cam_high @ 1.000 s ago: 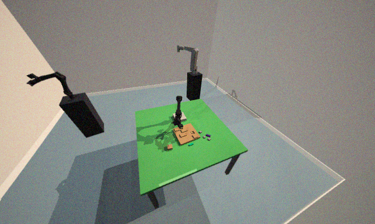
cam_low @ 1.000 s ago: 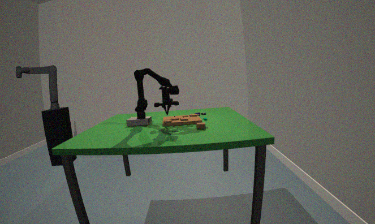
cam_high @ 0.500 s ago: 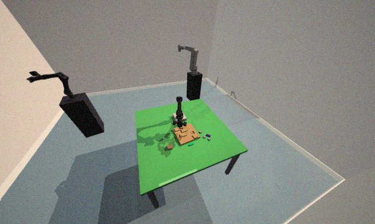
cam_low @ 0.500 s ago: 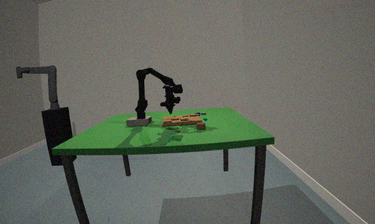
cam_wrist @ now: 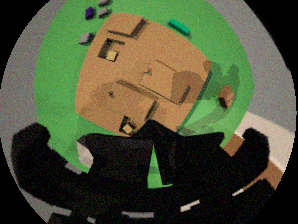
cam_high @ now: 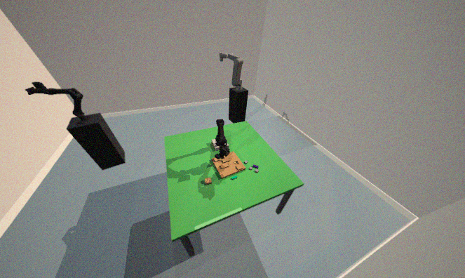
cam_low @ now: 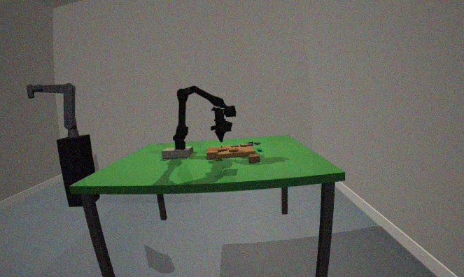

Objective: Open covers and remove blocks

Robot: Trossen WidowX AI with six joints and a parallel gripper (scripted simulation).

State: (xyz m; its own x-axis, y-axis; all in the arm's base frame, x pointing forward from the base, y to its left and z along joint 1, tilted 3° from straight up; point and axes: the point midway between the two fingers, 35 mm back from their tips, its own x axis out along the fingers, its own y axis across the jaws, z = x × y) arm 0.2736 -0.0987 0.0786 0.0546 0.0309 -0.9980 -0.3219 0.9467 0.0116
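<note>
The orange-brown puzzle board (cam_high: 233, 171) (cam_low: 230, 153) (cam_wrist: 125, 67) lies on the green table. Raised covers (cam_wrist: 127, 25) (cam_wrist: 162, 82) (cam_wrist: 131, 101) sit on it. Two square wells show in the wrist view, each with a pale yellow patch (cam_wrist: 112, 56) (cam_wrist: 128, 128); I cannot tell whether these are blocks or well floors. A teal block (cam_high: 234, 177) (cam_low: 259, 150) (cam_wrist: 179, 26) and a purple block (cam_high: 255, 166) (cam_wrist: 89, 13) lie on the table off the board. My gripper (cam_low: 221, 140) (cam_wrist: 153, 126) is shut and empty, above the board's edge nearest the arm base.
Small grey pieces (cam_high: 245, 162) (cam_high: 256, 170) (cam_wrist: 86, 38) lie near the purple block. An orange-brown box (cam_high: 207, 181) (cam_low: 254, 158) (cam_wrist: 226, 96) stands apart from the board. The arm's pale base (cam_low: 177, 152) is behind the board. Two other arms stand on black pedestals (cam_high: 97, 142) (cam_high: 238, 105) off the table.
</note>
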